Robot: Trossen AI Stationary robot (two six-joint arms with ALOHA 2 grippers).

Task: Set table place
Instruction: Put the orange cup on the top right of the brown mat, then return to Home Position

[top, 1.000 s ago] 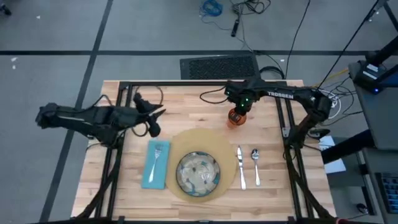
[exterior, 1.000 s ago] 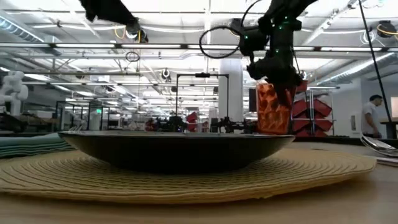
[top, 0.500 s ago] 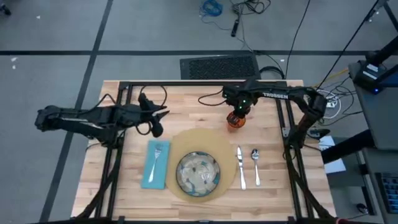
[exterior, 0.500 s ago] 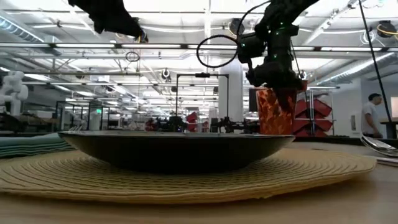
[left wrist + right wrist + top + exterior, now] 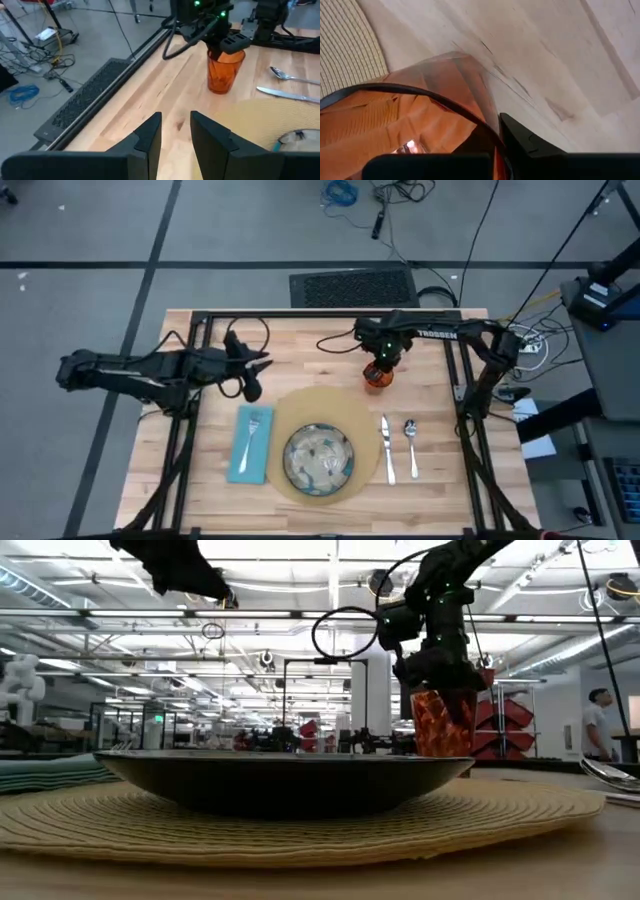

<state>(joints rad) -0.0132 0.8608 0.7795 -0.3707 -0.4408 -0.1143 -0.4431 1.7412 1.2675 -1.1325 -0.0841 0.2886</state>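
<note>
The bench (image 5: 300, 350) carries a nearly finished place: round tan placemat (image 5: 335, 405) w/ the speckled grey dish (image 5: 319, 457) on it, teal napkin (image 5: 250, 442) w/ fork (image 5: 254, 425) beside its left edge, knife (image 5: 386, 447) and spoon (image 5: 410, 442) on the other side. The orange cup (image 5: 377, 376) sits just beyond the mat's far right edge, above the knife, upright, and looks down on the wood in the left wrist view. Right claw (image 5: 385, 358) grips its rim, one finger inside, one outside. To do this well: let go only once the base is flat, open slowly, lift straight up so the inner finger doesn't tip the cup. Right arm reaches in from the bench's right rear, wrist pointing down. Left claw (image 5: 175, 131) hovers over the left rear of the bench, fingers narrowly apart, holding nothing.
</note>
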